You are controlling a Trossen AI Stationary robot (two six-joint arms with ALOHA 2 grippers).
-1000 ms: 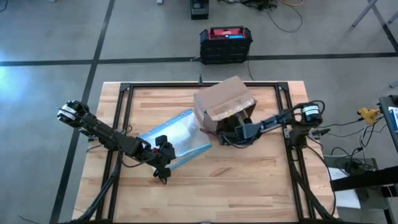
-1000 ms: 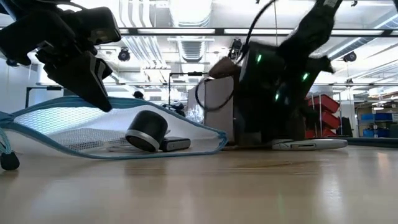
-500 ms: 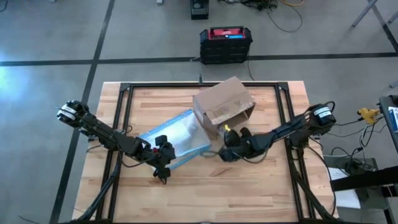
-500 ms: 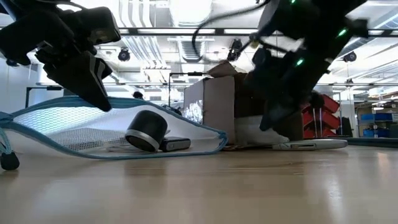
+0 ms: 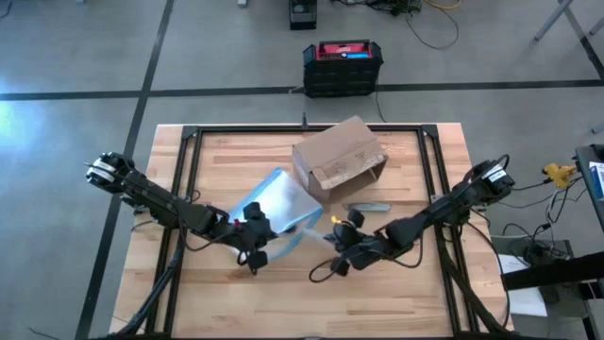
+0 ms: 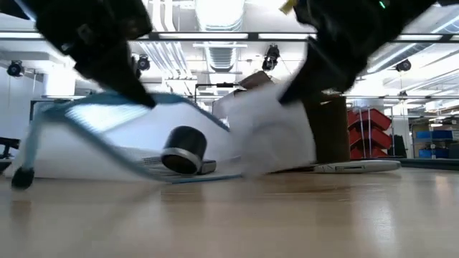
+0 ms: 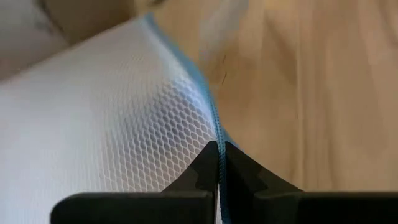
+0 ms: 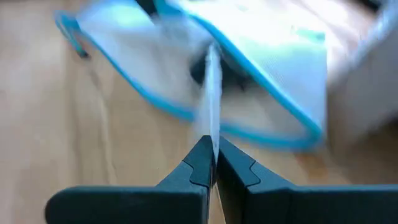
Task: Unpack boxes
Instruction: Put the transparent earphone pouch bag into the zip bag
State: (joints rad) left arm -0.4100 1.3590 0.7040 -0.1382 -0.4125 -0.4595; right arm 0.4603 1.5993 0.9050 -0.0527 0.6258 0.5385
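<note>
Box (image 5: 338, 158) on table (image 5: 406, 293), mesh pouch (image 5: 274, 203) beside, black case (image 5: 343, 66) behind.

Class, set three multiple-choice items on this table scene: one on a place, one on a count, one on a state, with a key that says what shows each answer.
1. Where is the box?
A. On the table's far half
B. On the floor
C. In the left pincer

2. How many cardboard boxes are on the table?
A. Three
B. One
C. None

3. What is the left pincer doing?
A. Standing open above the box
B. Resting on the bare table
C. Shut on the pouch's blue edge

Key: 1 A, the high view shows the box near the table's far edge. 2 B, only one brown box shows there. 3 C, the left wrist view shows its fingers closed on the blue edge.
</note>
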